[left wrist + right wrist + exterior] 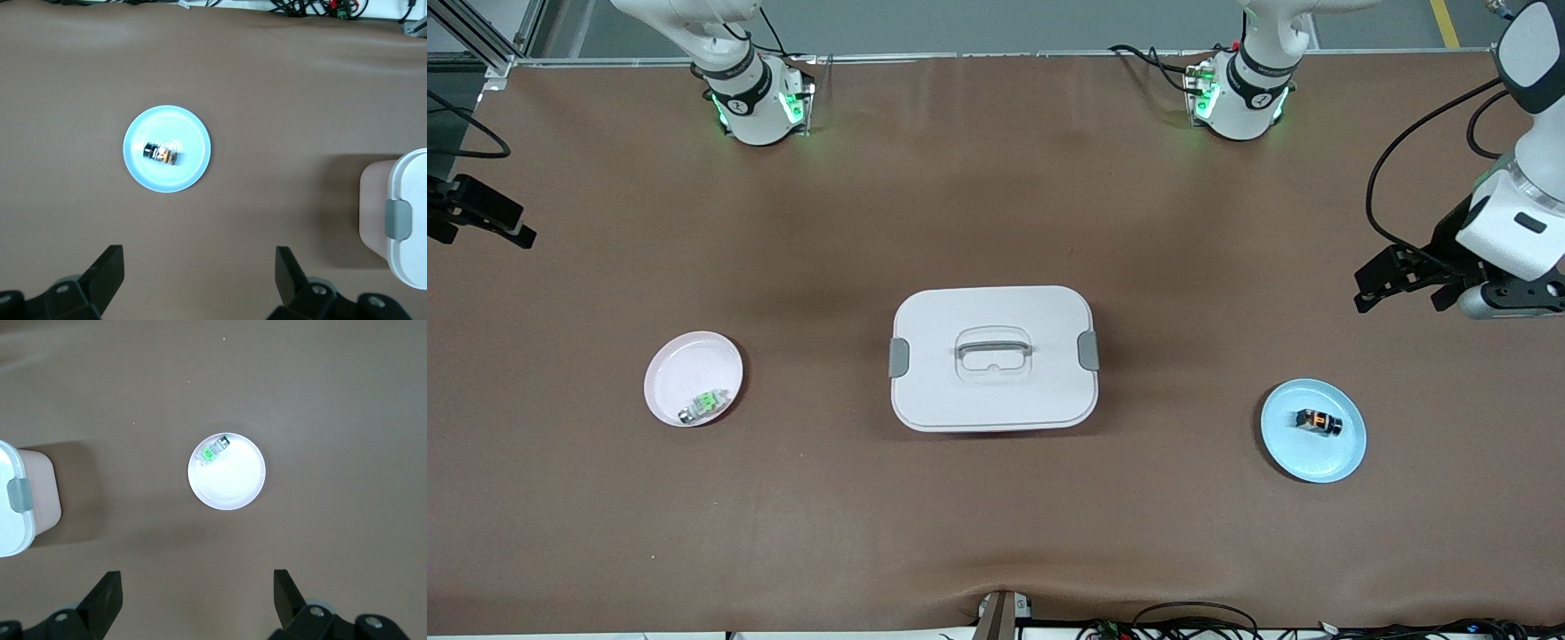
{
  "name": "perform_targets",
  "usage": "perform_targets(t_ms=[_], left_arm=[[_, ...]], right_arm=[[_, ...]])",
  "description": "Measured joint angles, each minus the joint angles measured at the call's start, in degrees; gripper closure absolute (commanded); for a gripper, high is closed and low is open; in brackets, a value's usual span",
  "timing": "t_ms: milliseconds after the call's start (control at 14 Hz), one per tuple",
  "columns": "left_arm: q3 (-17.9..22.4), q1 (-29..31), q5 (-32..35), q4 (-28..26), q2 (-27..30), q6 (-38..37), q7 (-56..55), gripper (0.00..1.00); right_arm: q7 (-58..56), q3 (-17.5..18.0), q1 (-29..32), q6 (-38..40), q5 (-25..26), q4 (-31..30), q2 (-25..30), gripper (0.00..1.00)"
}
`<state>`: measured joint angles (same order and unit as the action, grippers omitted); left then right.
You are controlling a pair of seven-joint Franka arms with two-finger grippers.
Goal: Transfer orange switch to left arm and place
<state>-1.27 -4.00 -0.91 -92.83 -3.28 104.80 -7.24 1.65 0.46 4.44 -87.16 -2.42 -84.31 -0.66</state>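
Brown tabletop (996, 533) under both arms. I see the orange switch (1318, 421) on its side in a blue plate (1343, 453) toward the left arm's end. White box (993, 391) sits mid-table. Left gripper (199, 277) hovers high above the table, well away from that plate, fingers (107, 270) apart. Right gripper (197, 600) hangs high up, well away from a pink plate (233, 490) holding a green part (213, 450), fingers apart.

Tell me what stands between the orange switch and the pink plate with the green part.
The white box sits mid-table, right on the line from the orange switch on the blue plate to the pink plate. Nothing visible lies between the open left gripper and the switch.
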Motion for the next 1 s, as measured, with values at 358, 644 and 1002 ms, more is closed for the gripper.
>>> perform_targets(t_ms=[358,644,1002], left_arm=[[1.97,-1.18,0.0,1.25,2.35,-5.31,0.01,0.0],[2.34,-1.15,0.0,-2.01,8.6,-8.16,0.01,0.0],[2.42,-1.15,0.0,-9.85,14.06,-5.79,0.01,0.0]], right_arm=[[-0.17,0.05,0.01,0.01,0.0,0.06,0.02,0.0],[-0.35,0.14,0.01,0.02,0.25,0.08,0.03,0.0],[-0.72,0.3,-0.02,0.04,2.78,0.09,0.03,0.0]])
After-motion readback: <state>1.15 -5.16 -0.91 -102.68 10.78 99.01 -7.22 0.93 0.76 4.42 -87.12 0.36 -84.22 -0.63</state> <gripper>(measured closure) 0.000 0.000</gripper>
